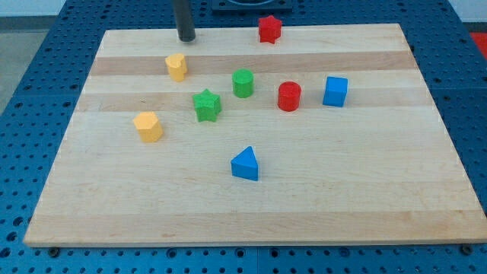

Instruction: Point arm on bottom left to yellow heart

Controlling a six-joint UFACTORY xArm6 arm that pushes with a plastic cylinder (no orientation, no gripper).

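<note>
Rod comes down upright from the view's top, my tip resting on the wooden counter near its top edge, above and slightly right of the yellow heart, not touching. No hand here, bare rod only, so nothing to open or close. Yellow hexagon sits lower left. Green star, green cylinder, red cylinder, blue cube mid-counter. Red star top. Blue triangle lower centre.

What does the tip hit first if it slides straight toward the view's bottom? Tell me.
Probably the upper yellow block, the likely heart: it sits just below my tip, slightly to the view's left. Depth is unclear, so the tip might graze its right edge or slip past it.
</note>
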